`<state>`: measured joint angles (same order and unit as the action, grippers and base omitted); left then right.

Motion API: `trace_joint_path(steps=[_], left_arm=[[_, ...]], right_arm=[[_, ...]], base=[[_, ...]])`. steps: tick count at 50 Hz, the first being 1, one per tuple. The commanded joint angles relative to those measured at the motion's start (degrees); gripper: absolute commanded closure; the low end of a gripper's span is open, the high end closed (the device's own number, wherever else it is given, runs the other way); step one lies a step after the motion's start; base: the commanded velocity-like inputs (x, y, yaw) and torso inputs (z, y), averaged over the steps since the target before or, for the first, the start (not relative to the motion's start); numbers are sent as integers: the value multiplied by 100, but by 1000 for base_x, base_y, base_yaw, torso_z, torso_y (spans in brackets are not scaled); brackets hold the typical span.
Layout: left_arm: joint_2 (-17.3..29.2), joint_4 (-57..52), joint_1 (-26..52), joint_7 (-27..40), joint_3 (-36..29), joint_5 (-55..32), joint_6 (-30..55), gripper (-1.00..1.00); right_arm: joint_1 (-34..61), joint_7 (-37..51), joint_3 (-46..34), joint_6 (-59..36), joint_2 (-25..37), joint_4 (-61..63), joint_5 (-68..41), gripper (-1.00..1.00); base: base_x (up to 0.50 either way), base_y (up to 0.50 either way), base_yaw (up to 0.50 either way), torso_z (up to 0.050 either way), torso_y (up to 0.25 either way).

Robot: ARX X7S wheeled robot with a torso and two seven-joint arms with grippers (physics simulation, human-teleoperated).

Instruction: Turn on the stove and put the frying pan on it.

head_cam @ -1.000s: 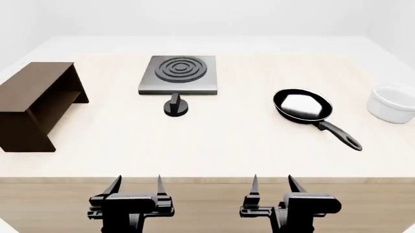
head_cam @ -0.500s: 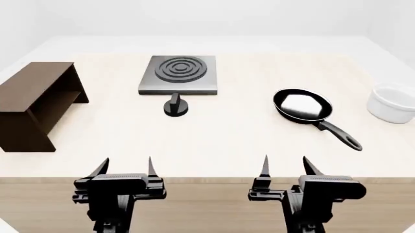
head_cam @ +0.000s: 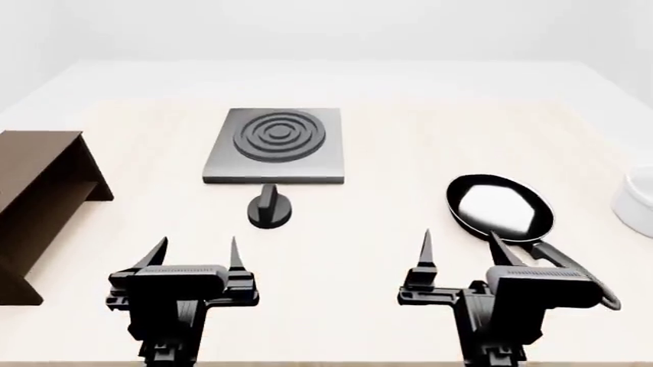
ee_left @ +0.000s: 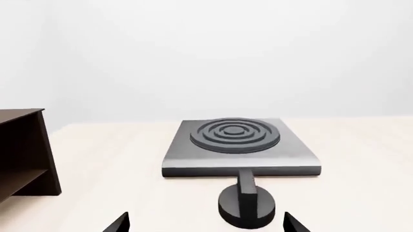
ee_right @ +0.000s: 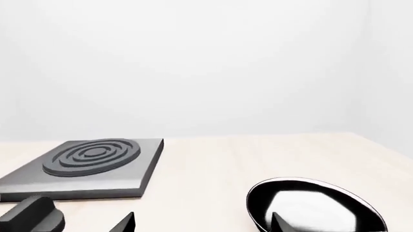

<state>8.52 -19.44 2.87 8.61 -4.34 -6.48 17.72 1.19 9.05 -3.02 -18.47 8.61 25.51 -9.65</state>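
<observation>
The stove (head_cam: 274,145) is a grey square plate with a ringed burner, lying mid-table. Its black knob (head_cam: 269,208) stands just in front of it. The frying pan (head_cam: 500,206) rests on the table to the right, and my right gripper partly hides its handle (head_cam: 548,253). My left gripper (head_cam: 198,243) is open and empty, short of the knob and a little to its left. My right gripper (head_cam: 459,237) is open and empty beside the pan's near rim. The left wrist view shows the knob (ee_left: 246,205) ahead of the left gripper (ee_left: 205,222). The right wrist view shows the pan (ee_right: 316,205) by one finger of the right gripper (ee_right: 201,223).
A dark brown wooden shelf (head_cam: 36,199) stands at the table's left edge. A white bowl (head_cam: 638,199) is cut off at the right edge. The table's near edge runs under both arms.
Both open grippers have moved forward from the near edge over the table, toward the knob and the pan. The head view has shifted forward and down. Nothing on the table has moved.
</observation>
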Motion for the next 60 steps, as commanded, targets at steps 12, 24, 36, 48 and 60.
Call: trace_joint_path(steps=[12, 24, 36, 48, 60], left_arm=[[94, 48, -20, 101, -73, -52, -104, -100], [123, 115, -25, 167, -127, -38, -165, -100], [185, 112, -10, 187, -151, -88, -170, -100], [262, 329, 101, 266, -148, -30, -226, -100], [314, 1255, 396, 432, -64, 125, -539, -100]], right_arm=[[-16, 90, -32, 31, 85, 6, -137, -100], [-29, 145, -72, 86, 120, -64, -156, -100], [-57, 176, -181, 175, 183, -81, -96, -100], [-41, 227, -236, 191, 241, -155, -153, -100], [-28, 313, -293, 176, 323, -142, -226, -100]], base=[[500, 0, 0, 0, 0], [500, 0, 0, 0, 1], [141, 0, 0, 0, 0], [0, 0, 0, 0, 0], [0, 0, 0, 0, 0]])
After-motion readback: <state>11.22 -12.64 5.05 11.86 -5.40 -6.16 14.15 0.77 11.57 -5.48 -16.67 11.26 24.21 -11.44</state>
